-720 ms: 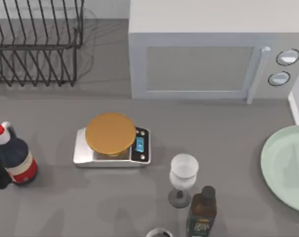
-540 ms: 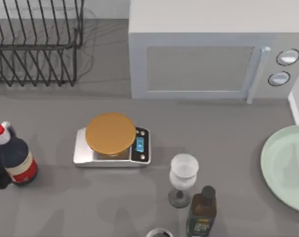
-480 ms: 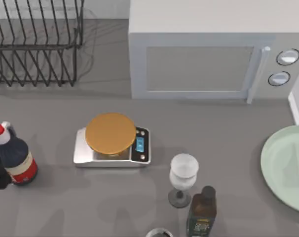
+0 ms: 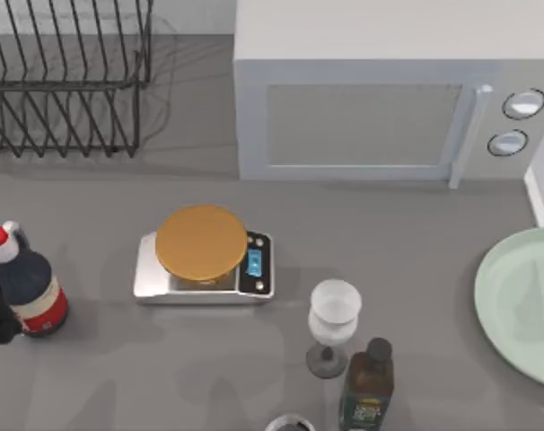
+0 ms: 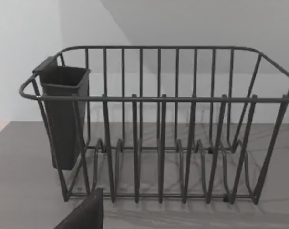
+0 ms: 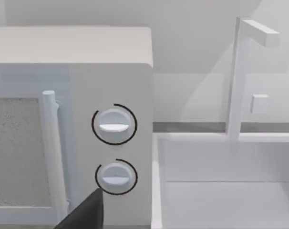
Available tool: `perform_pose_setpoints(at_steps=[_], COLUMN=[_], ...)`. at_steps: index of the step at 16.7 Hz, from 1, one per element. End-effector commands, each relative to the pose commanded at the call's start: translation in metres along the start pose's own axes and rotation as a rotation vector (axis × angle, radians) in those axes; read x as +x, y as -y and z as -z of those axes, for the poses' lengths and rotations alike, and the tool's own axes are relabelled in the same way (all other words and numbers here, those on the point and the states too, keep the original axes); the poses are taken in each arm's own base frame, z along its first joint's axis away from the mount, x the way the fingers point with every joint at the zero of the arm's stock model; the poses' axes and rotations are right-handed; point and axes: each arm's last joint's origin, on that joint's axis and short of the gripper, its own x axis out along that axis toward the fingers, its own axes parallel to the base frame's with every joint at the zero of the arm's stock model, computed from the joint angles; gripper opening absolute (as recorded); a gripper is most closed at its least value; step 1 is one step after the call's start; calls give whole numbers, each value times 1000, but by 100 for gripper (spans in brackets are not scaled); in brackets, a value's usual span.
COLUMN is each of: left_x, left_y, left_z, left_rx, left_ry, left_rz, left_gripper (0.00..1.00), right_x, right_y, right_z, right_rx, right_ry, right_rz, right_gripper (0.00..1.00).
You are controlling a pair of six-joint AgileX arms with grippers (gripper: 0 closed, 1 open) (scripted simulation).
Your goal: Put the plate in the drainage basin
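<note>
- Grey table covers the whole top view, matte and evenly lit, with soft faint shadows under the things on it.
- White microwave at the back, centre to right, door handle and two round knobs on its right side.
- Black wire dish rack in the back left corner, with a dark cutlery cup hung on one end.
- White sink just right of the microwave, with a white tap rising behind it.
- Plain white wall behind the rack and the sink.
- No strong highlights anywhere.
</note>
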Motion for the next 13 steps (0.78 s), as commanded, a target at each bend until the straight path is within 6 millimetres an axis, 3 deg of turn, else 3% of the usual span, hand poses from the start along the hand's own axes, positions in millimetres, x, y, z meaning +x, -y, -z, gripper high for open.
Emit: perform_pose_setpoints(at_steps=[13], left_x=[0], left_y=[0], left_z=[0], left_rx=[0], left_ry=[0], left_rz=[0], left_gripper=[100], right_x=[0], right_y=[0], right_z=[-2], right_rx=[3], right_ry=[-10], right_rz=[-3], right_gripper=[100])
